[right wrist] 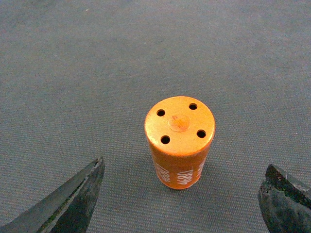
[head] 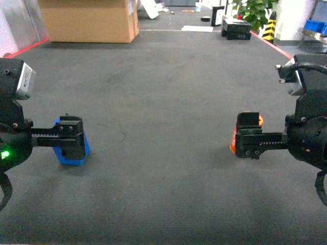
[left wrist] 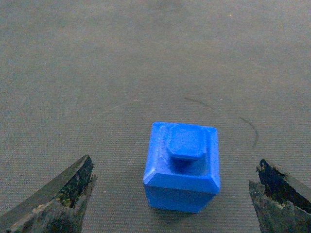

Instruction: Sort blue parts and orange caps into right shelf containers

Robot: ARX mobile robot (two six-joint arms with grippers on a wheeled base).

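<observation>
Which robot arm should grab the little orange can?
The right one. Its pincer is open with the orange cap standing upright between its fingers. The left pincer is open around the blue part, far across the floor.

There is one blue part [left wrist: 182,167] on the floor [head: 163,102]. It is a small blue block with a knob on top. There is one orange cap [right wrist: 179,141]. It stands up and has four little holes in its top. There are two pincers, the left pincer [head: 71,138] and the right pincer [head: 249,137]. Far back there is one big brown box [head: 89,19]. There is one green plant [head: 254,11] and one black box [head: 235,28].
</observation>
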